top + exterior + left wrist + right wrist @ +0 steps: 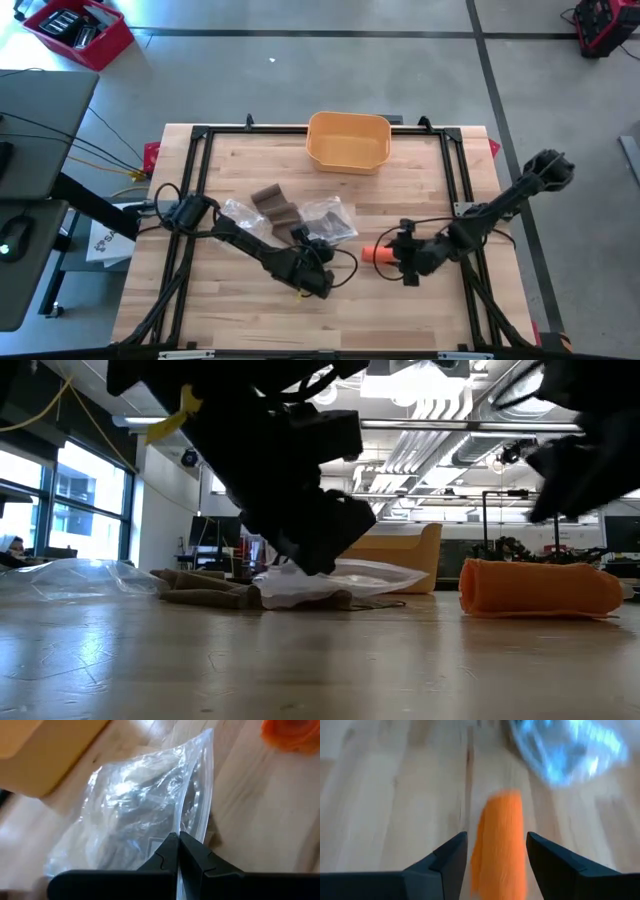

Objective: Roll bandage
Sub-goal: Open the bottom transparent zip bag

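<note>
near edge bare | centre blocked – plastic bags (327,218), brown bandage (274,204) | rear – yellow bin (348,141)

A robotics lab. The low view shows exposed ceiling pipes (440,450) and big windows (60,500). The concrete floor (300,70) carries a red crate (78,30) at upper left.

The left arm reaches in from the left side and bends low over the middle of the tabletop, its hand (318,262) pointing down with both fingers (170,855) pressed together. The right arm stretches in from the right edge, elbow raised; its hand (392,256) sits low, fingers (451,855) spread apart, seemingly just above the surface.
</note>
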`<action>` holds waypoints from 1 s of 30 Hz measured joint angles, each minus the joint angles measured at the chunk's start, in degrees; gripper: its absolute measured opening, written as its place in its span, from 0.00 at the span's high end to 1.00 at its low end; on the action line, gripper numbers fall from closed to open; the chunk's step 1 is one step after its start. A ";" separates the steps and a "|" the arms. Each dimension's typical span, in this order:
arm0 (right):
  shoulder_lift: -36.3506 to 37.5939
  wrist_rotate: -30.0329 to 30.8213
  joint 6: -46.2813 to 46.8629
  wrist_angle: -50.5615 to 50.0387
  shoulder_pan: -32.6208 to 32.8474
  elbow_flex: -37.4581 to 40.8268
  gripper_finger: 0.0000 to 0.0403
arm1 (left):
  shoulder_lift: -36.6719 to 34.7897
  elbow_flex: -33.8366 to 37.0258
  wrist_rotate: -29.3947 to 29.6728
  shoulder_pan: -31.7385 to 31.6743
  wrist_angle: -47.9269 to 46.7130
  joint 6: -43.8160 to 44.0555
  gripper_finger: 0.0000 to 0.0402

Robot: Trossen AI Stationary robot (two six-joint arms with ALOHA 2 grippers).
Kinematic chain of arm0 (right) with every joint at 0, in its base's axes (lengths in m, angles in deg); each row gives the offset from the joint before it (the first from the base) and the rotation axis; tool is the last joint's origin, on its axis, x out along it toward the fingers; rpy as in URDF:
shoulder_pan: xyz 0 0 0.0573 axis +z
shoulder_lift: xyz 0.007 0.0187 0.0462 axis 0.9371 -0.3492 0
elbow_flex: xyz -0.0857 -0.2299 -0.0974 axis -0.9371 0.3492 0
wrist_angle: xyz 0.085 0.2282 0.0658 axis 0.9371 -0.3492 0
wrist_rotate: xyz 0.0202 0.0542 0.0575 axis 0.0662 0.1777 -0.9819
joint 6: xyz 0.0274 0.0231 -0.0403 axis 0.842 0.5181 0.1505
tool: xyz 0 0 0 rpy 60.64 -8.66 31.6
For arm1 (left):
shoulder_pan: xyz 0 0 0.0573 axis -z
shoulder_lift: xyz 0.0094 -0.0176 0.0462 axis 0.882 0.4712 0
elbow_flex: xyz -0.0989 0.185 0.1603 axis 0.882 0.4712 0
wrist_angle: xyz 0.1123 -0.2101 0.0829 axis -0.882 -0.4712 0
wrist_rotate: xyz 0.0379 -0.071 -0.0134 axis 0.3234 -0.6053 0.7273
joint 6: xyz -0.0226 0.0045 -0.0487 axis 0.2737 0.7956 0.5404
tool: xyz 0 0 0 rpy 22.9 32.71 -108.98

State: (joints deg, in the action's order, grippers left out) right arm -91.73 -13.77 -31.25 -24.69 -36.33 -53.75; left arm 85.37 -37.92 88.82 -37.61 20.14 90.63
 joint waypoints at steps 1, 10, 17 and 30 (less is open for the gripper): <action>-0.01 -0.68 -3.89 2.79 -1.68 0.00 0.49 | -0.04 0.00 -0.49 0.00 0.89 1.07 1.00; -8.70 -5.37 -29.33 23.05 -14.68 -0.11 0.49 | -0.09 0.00 2.72 0.98 5.24 2.35 1.00; -21.22 -9.38 -36.20 36.06 -20.15 -0.14 0.55 | -0.09 0.00 1.87 1.43 7.13 -2.71 1.00; -26.58 -8.87 -43.88 38.71 -22.09 -4.85 0.74 | -0.13 0.00 0.87 1.79 11.63 -4.57 1.00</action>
State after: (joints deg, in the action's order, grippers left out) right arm -118.31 -22.64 -75.13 14.01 -58.43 -58.60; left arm 85.24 -37.92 89.69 -35.82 31.76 86.06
